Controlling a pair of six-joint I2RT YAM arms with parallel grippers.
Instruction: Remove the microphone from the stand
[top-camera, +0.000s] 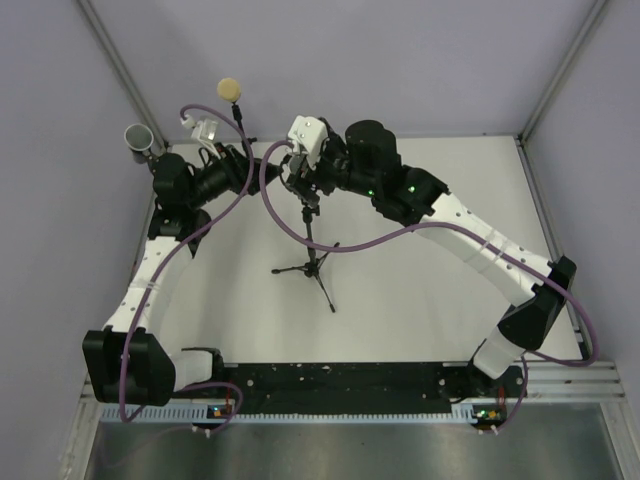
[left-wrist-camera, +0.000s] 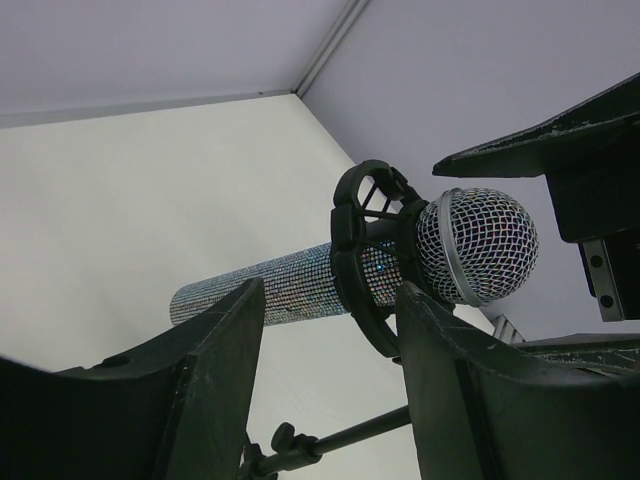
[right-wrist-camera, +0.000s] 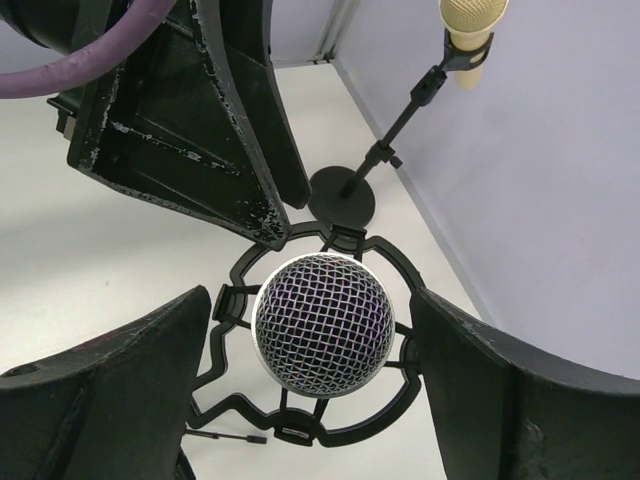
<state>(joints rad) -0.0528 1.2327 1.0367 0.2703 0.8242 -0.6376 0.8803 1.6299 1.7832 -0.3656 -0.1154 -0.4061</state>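
Left wrist view: the left gripper (left-wrist-camera: 330, 300) is seen part open, with nothing held; its two dark fingers (left-wrist-camera: 215, 385) are cut off by the lower edge; beyond their gap the microphone (left-wrist-camera: 478, 245) is lodged in the black ring clip (left-wrist-camera: 352, 225) of the stand (top-camera: 312, 262); its glittery barrel is partly covered by one fingertip, and contact cannot be told. From the right wrist, the right gripper (right-wrist-camera: 315, 310) is likewise parted and empty, one finger set either side of the mesh head; farther off, a second microphone (right-wrist-camera: 470, 22) is cropped at the top. From above, the microphone is hidden beneath both wrists.
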